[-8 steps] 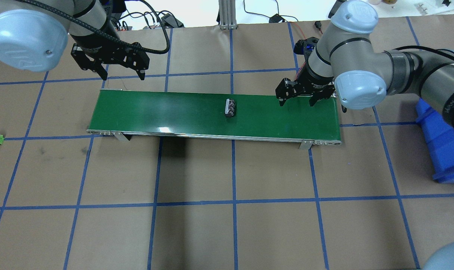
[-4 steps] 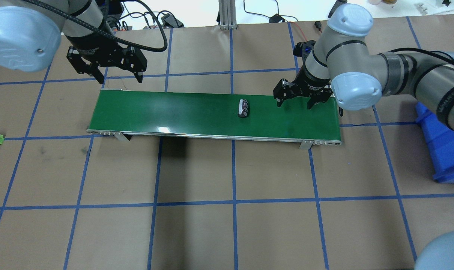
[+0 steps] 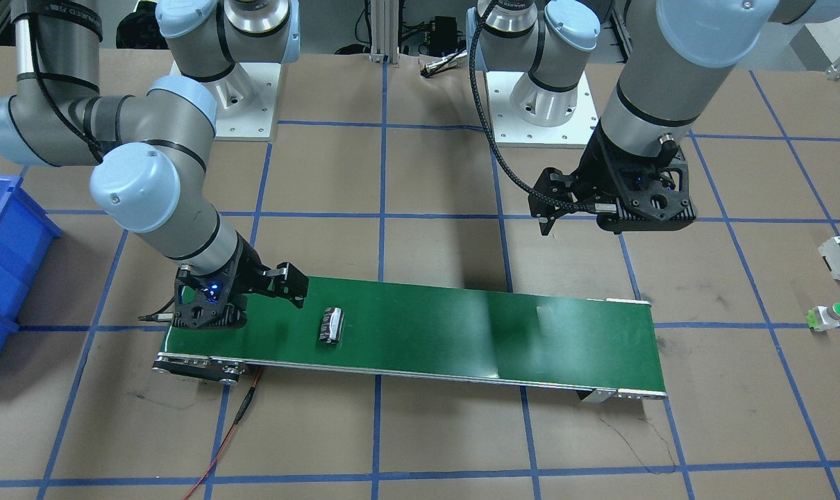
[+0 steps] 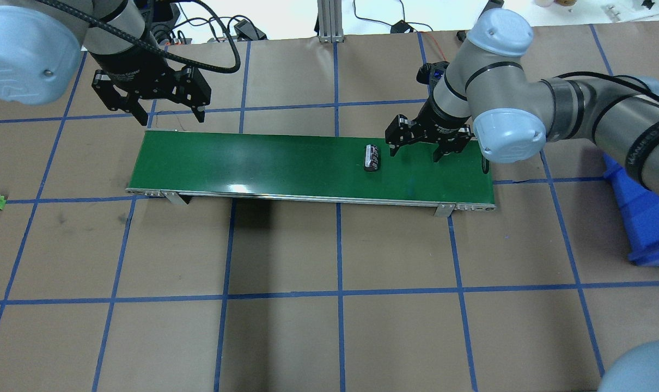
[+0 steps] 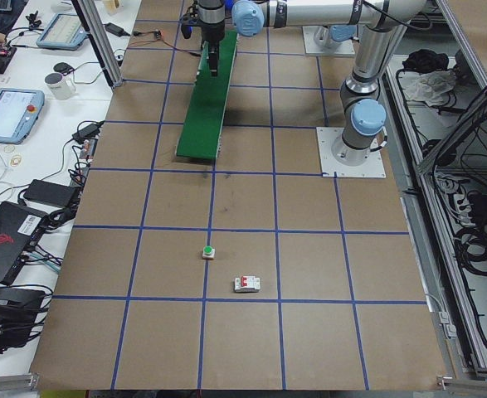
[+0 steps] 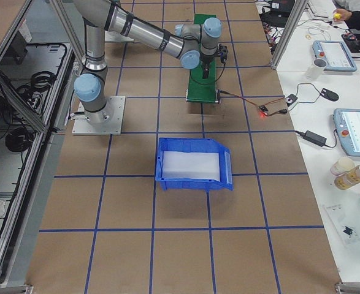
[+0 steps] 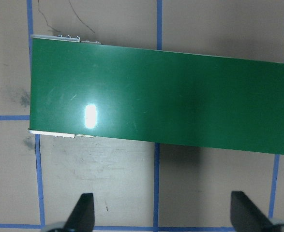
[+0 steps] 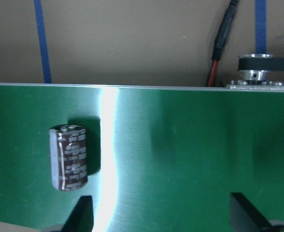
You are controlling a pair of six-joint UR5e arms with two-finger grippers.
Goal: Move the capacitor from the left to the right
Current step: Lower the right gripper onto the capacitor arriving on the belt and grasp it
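Capacitor (image 4: 372, 158) lies on conveyor belt (image 4: 253, 163), just short of right gripper (image 4: 415, 156). Its jaws are spread over belt's right end, seemingly to catch it. Left gripper (image 4: 172, 118), spread and empty, hangs off belt's left corner.

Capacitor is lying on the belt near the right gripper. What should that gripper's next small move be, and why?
Probably a short sideways shift of the right gripper toward the capacitor, before lowering. The gripper is open above the green conveyor belt, but its wrist view shows the capacitor off to one side of the open gap, not centred.
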